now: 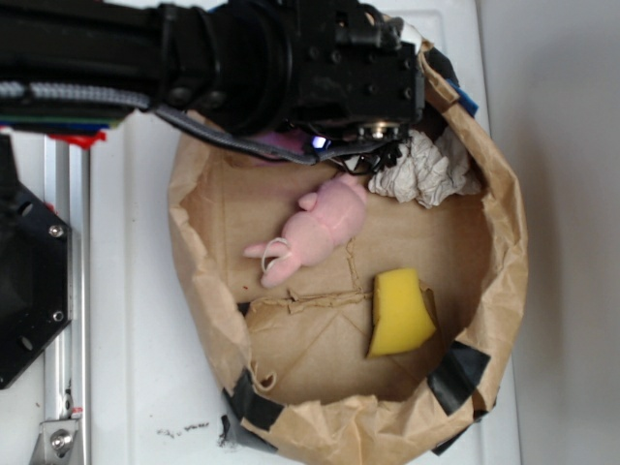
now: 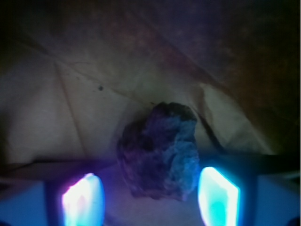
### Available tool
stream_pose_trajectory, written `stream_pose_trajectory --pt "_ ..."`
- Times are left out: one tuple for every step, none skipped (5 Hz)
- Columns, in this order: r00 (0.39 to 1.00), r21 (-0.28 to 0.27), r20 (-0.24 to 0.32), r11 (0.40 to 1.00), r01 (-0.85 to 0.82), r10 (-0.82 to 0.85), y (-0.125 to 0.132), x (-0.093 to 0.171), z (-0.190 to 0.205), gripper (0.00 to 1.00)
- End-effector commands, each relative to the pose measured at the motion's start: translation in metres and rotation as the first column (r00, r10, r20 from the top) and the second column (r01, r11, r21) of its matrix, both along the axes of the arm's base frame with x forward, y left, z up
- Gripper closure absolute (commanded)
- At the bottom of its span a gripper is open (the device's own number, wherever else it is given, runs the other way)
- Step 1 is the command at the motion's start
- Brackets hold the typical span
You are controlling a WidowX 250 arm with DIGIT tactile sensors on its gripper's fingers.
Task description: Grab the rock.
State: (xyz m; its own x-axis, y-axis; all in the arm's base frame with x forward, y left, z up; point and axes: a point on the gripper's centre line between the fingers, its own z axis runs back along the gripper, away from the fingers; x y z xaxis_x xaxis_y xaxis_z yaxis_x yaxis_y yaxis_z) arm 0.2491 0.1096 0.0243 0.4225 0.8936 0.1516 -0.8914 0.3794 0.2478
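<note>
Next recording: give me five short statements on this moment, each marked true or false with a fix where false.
1. The rock sits between the claw's glowing fingers. True.
2. The claw is shut on the rock. False: gaps show on both sides.
3. The plush toy is blue. False: it is pink.
4. A yellow sponge lies in the paper bag. True.
5. The paper wad lies on the sponge. False: it lies apart, by the bag's wall.
</note>
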Motion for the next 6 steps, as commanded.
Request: stream_pose_trajectory --pt "0.999 0.022 0.04 1.0 -0.012 0.011 0.006 0.0 0.006 1.0" --pt "0.999 0.017 0.048 1.0 -0.007 0.006 0.006 0.0 0.009 1.0" --pt "0.998 0.006 0.062 1.0 0.001 -0.002 0.005 0.0 0.015 1.0" --pt "0.997 -0.023 0.083 1.0 -0.001 0.003 0.005 -0.003 0.023 0.45" --pt "0.994 -0.043 0.111 0.999 0.003 0.002 0.005 -0.006 0.031 0.0" --pt "0.992 -0.046 0.123 0.999 -0.015 0.02 0.008 -0.007 0.032 0.0"
